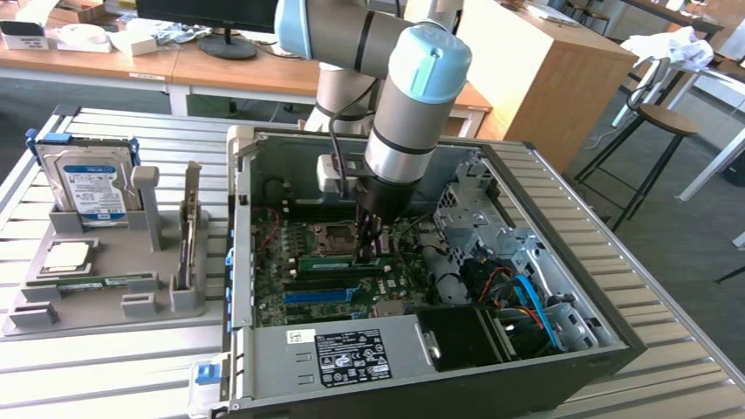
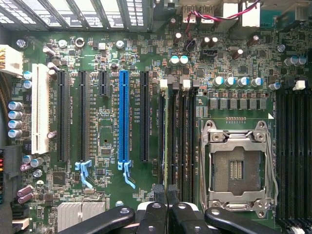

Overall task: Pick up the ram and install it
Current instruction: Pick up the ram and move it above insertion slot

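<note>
One gripper [image 1: 370,251] is reaching down into the open PC case [image 1: 241,227], fingers [image 2: 157,209] pinching shut on the ram [image 1: 334,259]. Ram is standing on edge in a motherboard [image 2: 107,122] slot just beside the CPU socket [image 2: 236,168]. Hard drive [image 1: 91,188] is sitting on the grey holder [image 1: 105,253] outside the case.

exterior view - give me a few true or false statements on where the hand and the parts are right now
1. The hand is down inside the open computer case. True.
2. The hard drive lies inside the case. False: it stands upright in the grey holder outside the case, on the exterior view's left.
3. The hand is spread wide open. False: it is shut on the ram.
4. The processor chip sits in the grey holder. True.
</note>
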Motion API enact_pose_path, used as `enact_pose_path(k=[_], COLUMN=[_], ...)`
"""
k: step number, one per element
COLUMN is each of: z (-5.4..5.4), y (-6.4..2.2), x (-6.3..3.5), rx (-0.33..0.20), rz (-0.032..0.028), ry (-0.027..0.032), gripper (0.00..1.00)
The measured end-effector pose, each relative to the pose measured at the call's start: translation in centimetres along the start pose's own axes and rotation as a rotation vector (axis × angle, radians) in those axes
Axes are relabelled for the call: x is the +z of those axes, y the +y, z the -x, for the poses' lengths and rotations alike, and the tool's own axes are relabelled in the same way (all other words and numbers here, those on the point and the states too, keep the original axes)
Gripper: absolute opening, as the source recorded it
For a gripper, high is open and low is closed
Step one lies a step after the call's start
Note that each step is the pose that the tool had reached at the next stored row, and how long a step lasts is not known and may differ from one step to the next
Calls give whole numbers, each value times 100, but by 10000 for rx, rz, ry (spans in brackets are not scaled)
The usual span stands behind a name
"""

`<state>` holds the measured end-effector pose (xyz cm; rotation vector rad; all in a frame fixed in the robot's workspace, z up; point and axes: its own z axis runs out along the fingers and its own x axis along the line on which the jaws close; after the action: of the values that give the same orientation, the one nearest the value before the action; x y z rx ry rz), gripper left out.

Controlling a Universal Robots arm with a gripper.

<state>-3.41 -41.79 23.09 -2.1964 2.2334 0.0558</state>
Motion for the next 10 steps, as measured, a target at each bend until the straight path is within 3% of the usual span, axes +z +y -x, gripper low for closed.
enact_pose_path(k=[10], z=[-1], y=[0], x=[12], rx=[0], rz=[0], ry=[0], gripper=[11])
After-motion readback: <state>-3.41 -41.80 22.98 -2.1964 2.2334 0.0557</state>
